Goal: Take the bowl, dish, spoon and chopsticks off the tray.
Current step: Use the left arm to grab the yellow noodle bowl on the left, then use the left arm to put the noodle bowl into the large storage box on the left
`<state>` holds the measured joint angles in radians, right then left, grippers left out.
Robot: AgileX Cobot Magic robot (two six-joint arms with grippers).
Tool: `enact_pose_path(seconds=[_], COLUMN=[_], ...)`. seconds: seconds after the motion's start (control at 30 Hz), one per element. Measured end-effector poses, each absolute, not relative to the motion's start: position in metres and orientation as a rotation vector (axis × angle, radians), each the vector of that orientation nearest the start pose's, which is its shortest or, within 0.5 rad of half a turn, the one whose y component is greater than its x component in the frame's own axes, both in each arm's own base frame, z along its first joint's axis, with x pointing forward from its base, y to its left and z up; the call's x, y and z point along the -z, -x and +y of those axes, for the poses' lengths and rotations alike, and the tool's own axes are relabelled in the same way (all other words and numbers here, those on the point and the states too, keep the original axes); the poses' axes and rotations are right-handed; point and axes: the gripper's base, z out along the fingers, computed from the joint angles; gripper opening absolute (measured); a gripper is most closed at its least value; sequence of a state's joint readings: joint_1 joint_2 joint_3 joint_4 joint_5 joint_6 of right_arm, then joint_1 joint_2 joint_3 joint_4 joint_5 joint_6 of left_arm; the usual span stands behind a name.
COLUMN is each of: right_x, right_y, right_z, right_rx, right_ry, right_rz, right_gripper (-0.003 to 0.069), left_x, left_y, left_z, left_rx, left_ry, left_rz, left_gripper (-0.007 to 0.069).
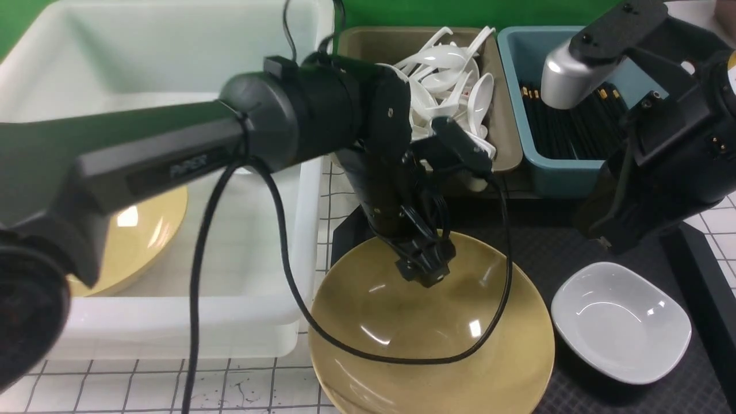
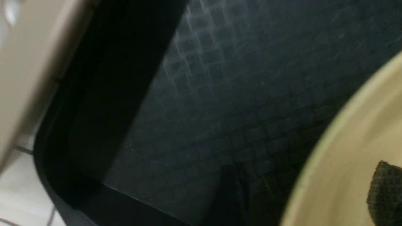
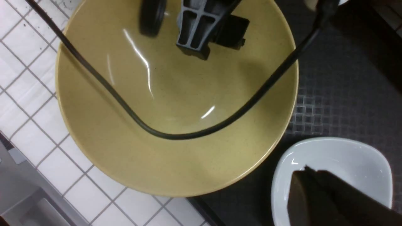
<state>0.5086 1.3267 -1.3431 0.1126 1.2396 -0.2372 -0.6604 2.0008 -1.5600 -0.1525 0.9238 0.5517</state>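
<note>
The yellow bowl (image 1: 431,339) sits at the tray's (image 1: 546,247) left end and overhangs the tiled table. My left gripper (image 1: 425,270) is open at the bowl's far rim (image 2: 329,163): one finger pad (image 2: 386,188) is inside the bowl and the other is outside. The white dish (image 1: 621,322) lies on the tray to the bowl's right. My right gripper (image 1: 601,241) is shut and empty, and hovers high above the dish (image 3: 345,157). No spoon or chopsticks show on the tray.
A large white tub (image 1: 172,86) at the left holds a second yellow bowl (image 1: 138,241). An olive tub (image 1: 506,115) holds many white spoons (image 1: 448,75). A blue tub (image 1: 529,144) holds black chopsticks (image 1: 575,126). The left arm's cable (image 1: 356,345) hangs over the bowl.
</note>
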Motion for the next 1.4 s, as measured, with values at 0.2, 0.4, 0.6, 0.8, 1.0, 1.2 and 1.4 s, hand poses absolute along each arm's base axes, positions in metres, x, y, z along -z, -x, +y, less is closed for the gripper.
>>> enact_pose_path(seconds=[0.2, 0.4, 0.6, 0.8, 1.0, 1.2, 1.4], right_x=[-0.373, -0.379, -0.42, -0.465, -0.476, -0.471, -0.472], right_y=[-0.218, -0.219, -0.212, -0.189, -0.175, -0.177, -0.178], right_z=[0.133, 0.133, 0.135, 0.164, 0.211, 0.225, 0.225], right_rx=[-0.236, -0.231, -0.251, -0.331, -0.396, -0.375, -0.364], right_ry=[0.973, 0.995, 0.979, 1.109, 1.324, 1.396, 1.403], right_rz=[2.527, 2.485, 2.339, 2.097, 1.928, 1.896, 1.878], right_gripper=[0.0036, 0.0036, 0.0037, 0.0039, 0.0043, 0.0045, 0.0047], left_x=[-0.206, -0.233, -0.289, -0.353, -0.401, -0.408, -0.371], left_y=[-0.326, -0.32, -0.318, -0.324, -0.313, -0.269, -0.257], left_z=[-0.266, -0.267, -0.257, -0.19, -0.074, 0.026, 0.077], left_rx=[0.2, 0.28, 0.276, 0.389, 0.414, 0.249, 0.178], left_ry=[-1.551, -1.483, -1.33, -0.955, -0.496, -0.044, 0.258], left_rz=[2.441, 2.564, 2.509, 2.509, 2.493, 2.435, 2.438], left_gripper=[0.0213, 0.0046, 0.0006, 0.0007, 0.0007, 0.0007, 0.0007])
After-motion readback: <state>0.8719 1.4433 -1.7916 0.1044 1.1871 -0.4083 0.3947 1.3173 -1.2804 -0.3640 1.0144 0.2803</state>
